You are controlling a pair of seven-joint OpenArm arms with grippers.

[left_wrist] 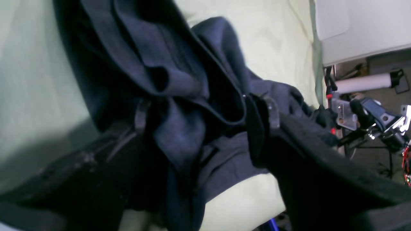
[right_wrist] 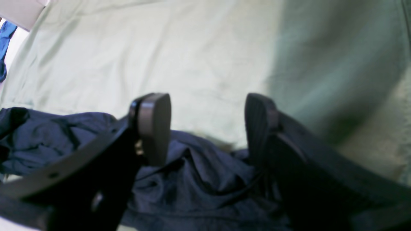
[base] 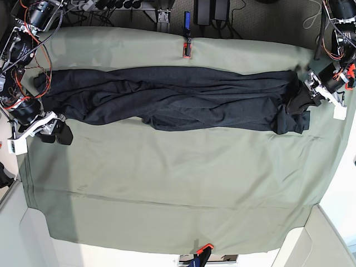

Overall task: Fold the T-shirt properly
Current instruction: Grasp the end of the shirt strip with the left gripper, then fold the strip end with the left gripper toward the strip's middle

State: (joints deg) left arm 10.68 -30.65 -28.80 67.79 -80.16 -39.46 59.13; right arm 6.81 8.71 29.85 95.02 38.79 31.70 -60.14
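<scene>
The dark T-shirt (base: 178,103) lies bunched in a long band across the far half of the green table cloth (base: 178,183). My left gripper (base: 303,99) is at the band's right end, still part open around a thick bunch of the fabric (left_wrist: 179,80) between its fingers (left_wrist: 261,118). My right gripper (base: 58,133) is open and empty just in front of the band's left end. In the right wrist view its two pads (right_wrist: 154,128) stand wide apart over the cloth, with the crumpled shirt (right_wrist: 199,179) below them.
Orange clamps hold the cloth at the far edge (base: 187,50) and the near edge (base: 203,248). Arm bases with cables stand at the far left (base: 28,22) and far right (base: 336,22). White panels (base: 16,222) flank the near corners.
</scene>
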